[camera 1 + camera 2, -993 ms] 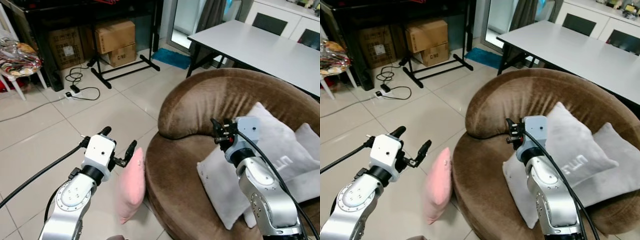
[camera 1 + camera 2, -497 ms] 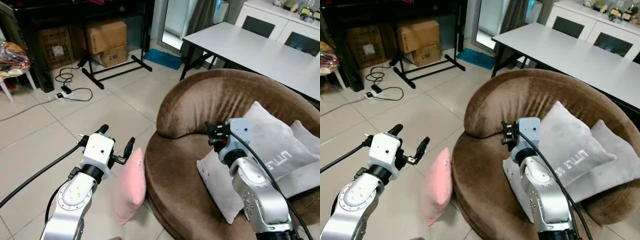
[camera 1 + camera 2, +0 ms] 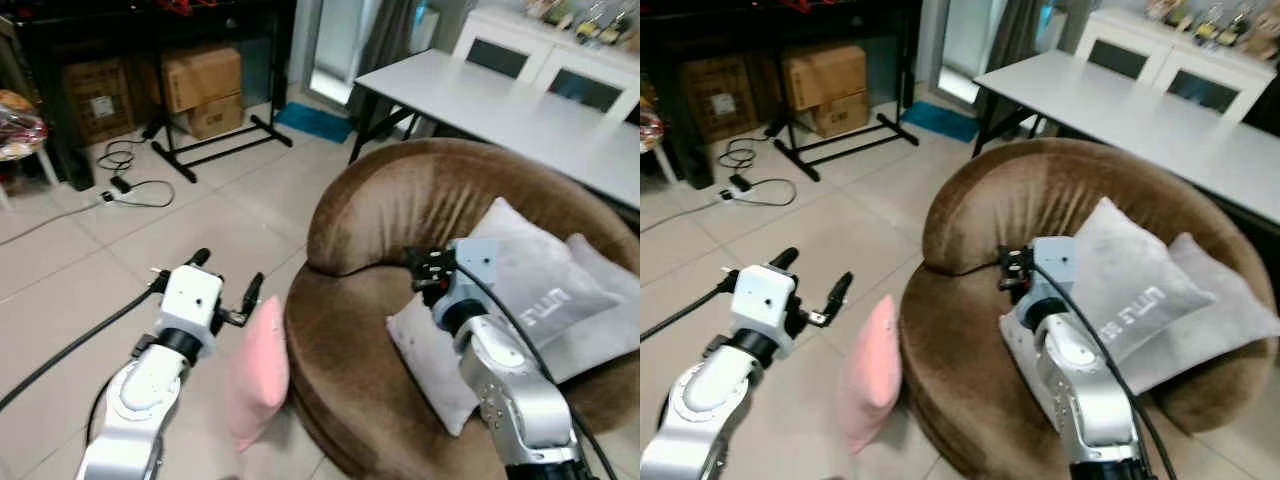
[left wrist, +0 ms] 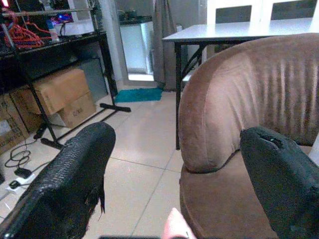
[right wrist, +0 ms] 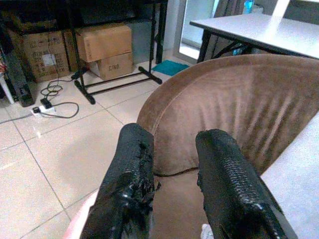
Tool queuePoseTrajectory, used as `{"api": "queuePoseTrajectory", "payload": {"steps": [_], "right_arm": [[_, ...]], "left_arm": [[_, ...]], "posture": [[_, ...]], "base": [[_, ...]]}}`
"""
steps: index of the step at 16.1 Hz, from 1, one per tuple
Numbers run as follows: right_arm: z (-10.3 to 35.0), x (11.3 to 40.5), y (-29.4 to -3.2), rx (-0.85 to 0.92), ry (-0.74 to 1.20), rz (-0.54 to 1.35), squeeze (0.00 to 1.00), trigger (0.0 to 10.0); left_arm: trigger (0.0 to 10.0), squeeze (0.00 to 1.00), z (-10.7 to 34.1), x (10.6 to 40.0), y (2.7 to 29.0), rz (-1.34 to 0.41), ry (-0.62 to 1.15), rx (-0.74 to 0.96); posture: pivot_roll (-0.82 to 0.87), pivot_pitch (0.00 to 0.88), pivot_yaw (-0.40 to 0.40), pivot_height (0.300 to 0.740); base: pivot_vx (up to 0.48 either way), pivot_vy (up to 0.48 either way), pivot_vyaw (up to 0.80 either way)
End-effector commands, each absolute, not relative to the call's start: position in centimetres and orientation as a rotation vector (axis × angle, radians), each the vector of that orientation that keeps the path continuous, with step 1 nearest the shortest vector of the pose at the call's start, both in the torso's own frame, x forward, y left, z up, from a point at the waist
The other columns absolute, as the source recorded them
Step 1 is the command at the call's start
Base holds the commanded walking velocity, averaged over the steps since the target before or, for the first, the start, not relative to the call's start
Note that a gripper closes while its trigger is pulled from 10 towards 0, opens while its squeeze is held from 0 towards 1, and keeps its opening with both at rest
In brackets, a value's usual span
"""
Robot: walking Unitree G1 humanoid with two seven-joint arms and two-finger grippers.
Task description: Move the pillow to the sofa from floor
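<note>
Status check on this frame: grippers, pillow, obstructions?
Left gripper open short of the pink pillow, no grasp. Right gripper open over the sofa seat. Pillow on floor against sofa. Grey cushions occupy seat.

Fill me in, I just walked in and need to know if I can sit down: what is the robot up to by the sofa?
It is going after the pink pillow, which stands on edge on the tiled floor against the round brown sofa. The left gripper is open well short of the pillow's top edge, not yet gripping it. The right gripper hovers over the sofa seat beside two grey cushions, holding nothing.
</note>
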State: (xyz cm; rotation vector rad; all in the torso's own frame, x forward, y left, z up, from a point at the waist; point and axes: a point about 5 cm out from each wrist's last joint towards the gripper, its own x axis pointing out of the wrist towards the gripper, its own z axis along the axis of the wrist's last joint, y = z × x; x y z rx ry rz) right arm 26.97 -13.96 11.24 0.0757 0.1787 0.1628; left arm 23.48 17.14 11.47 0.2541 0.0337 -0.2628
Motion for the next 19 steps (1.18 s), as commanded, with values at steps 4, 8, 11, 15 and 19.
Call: {"api": "queuePoseTrajectory", "payload": {"steps": [4, 8, 11, 15, 19], "right_arm": [[11.2, 27.0, -14.8, 0.061, 0.187, 0.141, 0.00, 10.0], [11.0, 26.7, -14.7, 0.061, 0.195, 0.146, 0.00, 10.0], [10.9, 26.6, -14.9, 0.064, 0.200, 0.149, 0.00, 10.0], [10.1, 26.6, -15.6, 0.046, 0.223, 0.137, 0.00, 10.0], [8.9, 26.0, -16.5, 0.017, 0.263, 0.091, 0.00, 10.0]], "left_arm": [[10.0, 0.00, 11.3, 23.5, 16.7, -0.278, 0.043, 0.243], [10.0, 0.00, 11.2, 23.3, 16.7, -0.278, 0.045, 0.238], [10.0, 0.00, 10.8, 23.1, 16.7, -0.251, 0.049, 0.223], [10.0, 0.00, 10.2, 22.4, 17.1, -0.218, 0.056, 0.229], [10.0, 0.00, 10.3, 23.0, 17.3, -0.242, 0.046, 0.249]], "posture": [[0.01, 0.000, -0.104, 0.740], [0.00, 0.000, -0.105, 0.740], [0.00, 0.000, -0.119, 0.740], [0.01, 0.000, -0.129, 0.740], [-0.02, 0.000, -0.078, 0.740]], "base": [[0.000, 0.283, 0.00], [0.000, 0.281, 0.00], [0.000, 0.281, 0.00], [0.000, 0.288, 0.00], [0.000, 0.291, 0.00]]}}
